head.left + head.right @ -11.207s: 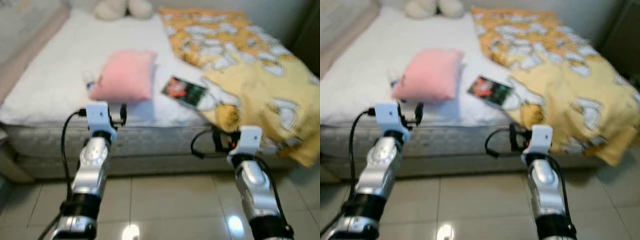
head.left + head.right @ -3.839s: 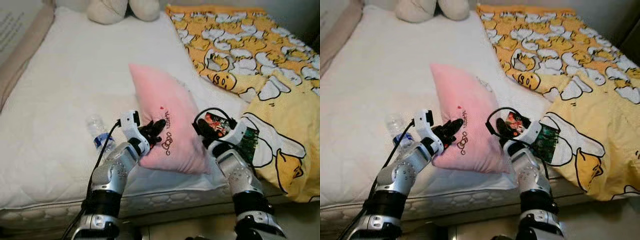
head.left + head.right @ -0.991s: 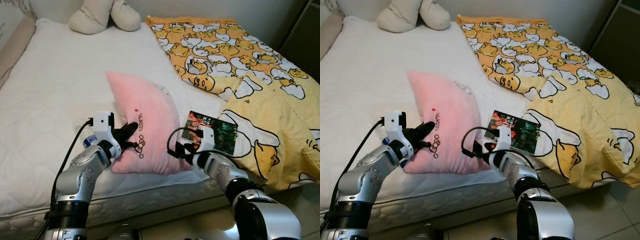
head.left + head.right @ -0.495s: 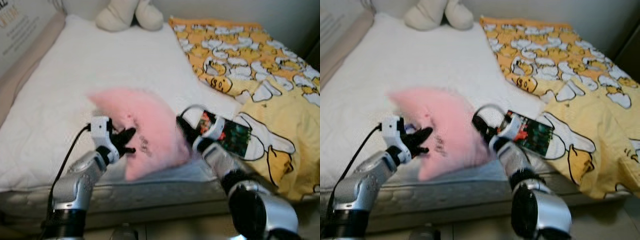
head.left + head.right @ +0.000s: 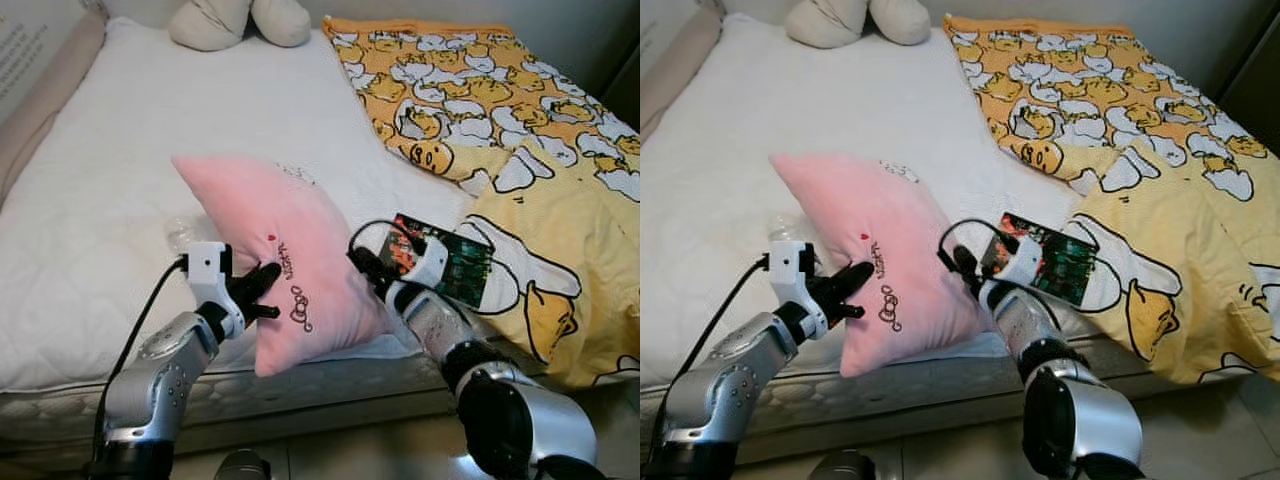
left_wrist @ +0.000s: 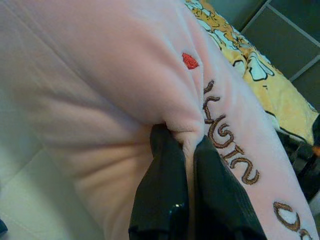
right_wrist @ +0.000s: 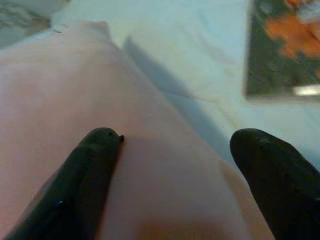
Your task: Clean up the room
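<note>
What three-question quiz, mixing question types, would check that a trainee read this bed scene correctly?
1. True or false: the left gripper is shut on a fold of the pink pillow.
2. How do the right gripper's fingers stand? A) open, one on each side of the pillow's edge B) shut on the book C) closed on the blanket
3. Fill in: the dark book lies where the white mattress meets the ___ blanket.

Key:
1. True
2. A
3. yellow
</note>
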Robot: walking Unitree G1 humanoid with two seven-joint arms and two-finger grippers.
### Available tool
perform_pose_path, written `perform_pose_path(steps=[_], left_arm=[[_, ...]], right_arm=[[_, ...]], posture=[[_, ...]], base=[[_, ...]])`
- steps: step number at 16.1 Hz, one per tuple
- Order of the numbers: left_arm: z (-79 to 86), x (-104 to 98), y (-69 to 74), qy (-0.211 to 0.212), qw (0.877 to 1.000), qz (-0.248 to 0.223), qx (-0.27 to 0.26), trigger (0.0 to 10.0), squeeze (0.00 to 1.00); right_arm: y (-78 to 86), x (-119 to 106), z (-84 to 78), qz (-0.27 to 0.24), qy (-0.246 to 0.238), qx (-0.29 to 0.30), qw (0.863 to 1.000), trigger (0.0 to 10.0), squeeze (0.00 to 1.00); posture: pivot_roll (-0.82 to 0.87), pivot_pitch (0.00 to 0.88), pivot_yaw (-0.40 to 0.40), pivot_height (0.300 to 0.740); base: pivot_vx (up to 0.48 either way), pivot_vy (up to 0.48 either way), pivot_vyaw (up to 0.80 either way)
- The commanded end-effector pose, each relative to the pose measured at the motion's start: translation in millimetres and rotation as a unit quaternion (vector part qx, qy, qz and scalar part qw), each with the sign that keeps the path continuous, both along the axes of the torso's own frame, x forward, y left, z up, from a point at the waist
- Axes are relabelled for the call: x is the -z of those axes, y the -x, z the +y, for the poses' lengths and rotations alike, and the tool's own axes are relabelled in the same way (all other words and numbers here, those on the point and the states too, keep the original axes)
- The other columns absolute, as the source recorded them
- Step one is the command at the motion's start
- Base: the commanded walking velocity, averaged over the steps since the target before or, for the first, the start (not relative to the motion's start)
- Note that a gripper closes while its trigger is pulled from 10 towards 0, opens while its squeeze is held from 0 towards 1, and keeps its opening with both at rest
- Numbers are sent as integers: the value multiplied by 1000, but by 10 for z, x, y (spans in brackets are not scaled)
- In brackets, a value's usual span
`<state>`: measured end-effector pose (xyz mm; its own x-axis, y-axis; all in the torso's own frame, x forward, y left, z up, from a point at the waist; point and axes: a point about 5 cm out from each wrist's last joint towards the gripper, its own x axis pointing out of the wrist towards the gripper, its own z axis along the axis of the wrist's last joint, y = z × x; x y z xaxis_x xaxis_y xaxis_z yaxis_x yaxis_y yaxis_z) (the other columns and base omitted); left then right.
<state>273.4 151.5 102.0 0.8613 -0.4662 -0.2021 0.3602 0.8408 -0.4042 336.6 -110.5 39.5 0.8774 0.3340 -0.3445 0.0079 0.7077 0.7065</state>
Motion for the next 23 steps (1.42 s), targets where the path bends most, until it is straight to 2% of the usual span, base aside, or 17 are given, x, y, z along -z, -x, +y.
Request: perform_pose_path(steps=[1, 4, 6, 8, 11, 14, 15, 16, 18, 20, 22, 23], left_arm=[[-22, -33, 52, 3, 1000, 2, 10, 0, 0], [15, -72, 102, 0, 1000, 0, 10, 0, 0], [8, -90, 126, -2, 1000, -1, 13, 0, 0], [-2, -104, 136, 2, 1000, -3, 14, 0, 0], [-55, -119, 146, 3, 1000, -9, 26, 0, 0], [-154, -189, 63, -21, 998, -46, 45, 0, 0], [-154, -189, 63, -21, 998, -46, 45, 0, 0], [-219, -267, -54, -28, 995, -77, 51, 0, 0], [-299, -377, -256, -21, 992, -109, 54, 0, 0], [-346, -469, -355, -18, 990, -129, 60, 0, 0], [-398, -659, -504, -12, 984, -164, 64, 0, 0], [-398, -832, -605, -6, 979, -196, 63, 0, 0]], right_arm=[[84, 101, 53, 27, -21, -6, 999, 0, 0], [163, 148, 255, 38, -51, -43, 997, 0, 0], [187, 107, 440, 17, -64, -96, 993, 0, 0], [187, 105, 454, 11, -46, -106, 993, 0, 0], [211, 154, 422, 9, 14, -117, 993, 0, 0], [184, 175, 246, 11, 33, -72, 997, 0, 0], [184, 175, 246, 11, 33, -72, 997, 0, 0], [100, 88, 108, -20, 31, -47, 998, 0, 0], [-56, -120, -95, -77, 26, -17, 996, 0, 0], [-147, -261, -200, -109, 33, 0, 993, 0, 0], [-287, -505, -319, -155, 42, 21, 987, 0, 0], [-395, -736, -385, -197, 48, 33, 979, 0, 0]], posture=[[265, 134, -71, 740], [279, 153, -65, 740], [280, 157, -66, 740], [279, 157, -67, 740], [264, 152, -70, 740], [214, 97, -73, 740], [214, 97, -73, 740], [171, 48, -75, 740], [123, 0, -70, 740], [90, 0, -59, 740], [54, 0, -46, 740], [33, 0, -44, 740]], base=[[0, 0, 0], [0, 0, 0], [0, 0, 0], [0, 0, 0], [0, 0, 0], [0, 0, 0], [0, 0, 0], [0, 0, 0], [0, 0, 0], [0, 0, 0], [0, 0, 0], [0, 0, 0]])
